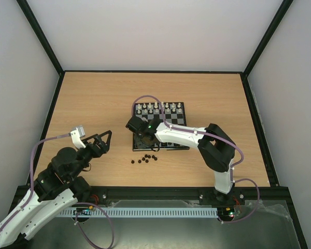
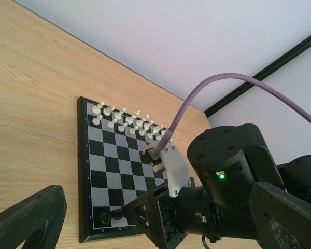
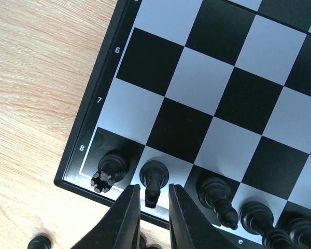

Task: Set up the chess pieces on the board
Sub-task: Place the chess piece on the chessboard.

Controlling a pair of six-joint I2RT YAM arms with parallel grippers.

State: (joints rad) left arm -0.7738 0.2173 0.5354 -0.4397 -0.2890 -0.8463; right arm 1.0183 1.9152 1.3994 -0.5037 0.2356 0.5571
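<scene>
Knight [image 3: 154,174] upright in the edge row of the board [image 3: 88,148], between narrowly spread fingertips [image 3: 128,210] of the right pincer [image 3: 153,189].

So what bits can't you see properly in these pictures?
1. Top view: the white right arm covers the near-left squares of the black and silvery-grey checkered chessboard, hiding any pieces there.
2. Top view: the loose tiny black chess pieces on the wooden table are too small to name.
3. Right wrist view: the bottom edge cuts off black pieces at lower right; whether the right gripper touches the black knight is unclear.
</scene>
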